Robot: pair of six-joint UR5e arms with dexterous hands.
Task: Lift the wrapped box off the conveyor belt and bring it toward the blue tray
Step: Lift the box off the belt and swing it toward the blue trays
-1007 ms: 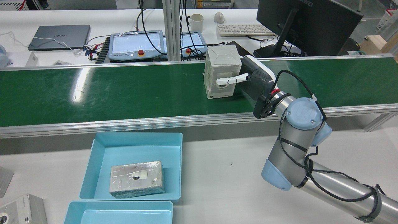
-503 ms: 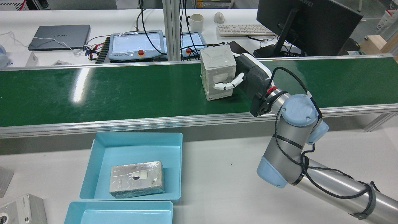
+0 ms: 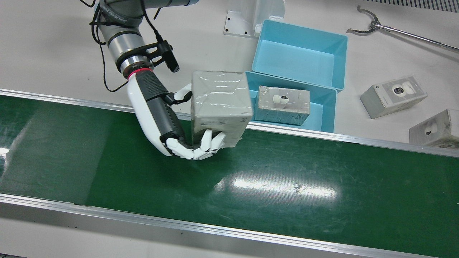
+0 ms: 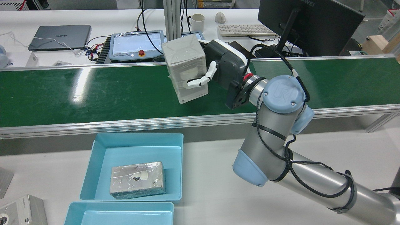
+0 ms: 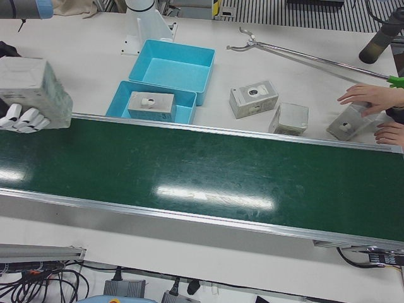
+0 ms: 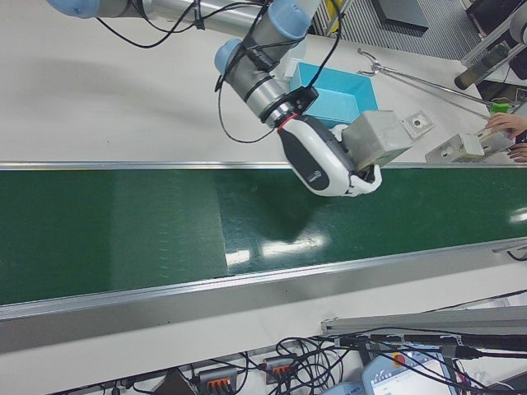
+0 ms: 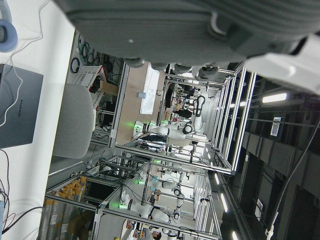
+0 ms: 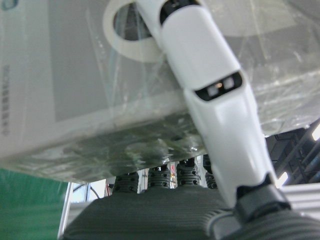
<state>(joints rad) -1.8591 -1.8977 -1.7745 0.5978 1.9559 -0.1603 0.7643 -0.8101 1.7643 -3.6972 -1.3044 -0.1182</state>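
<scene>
Altogether one wrapped box pinched in right hand; two blue trays; left hand unseen.

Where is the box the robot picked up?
The wrapped box is in the right hand, lifted above the green conveyor belt in the rear view, across the belt's rail from the blue tray.

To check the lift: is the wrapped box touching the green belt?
Apart. In the rear view the wrapped box hangs tilted in the right robot hand, with its bottom edge raised clear of the belt.
</scene>
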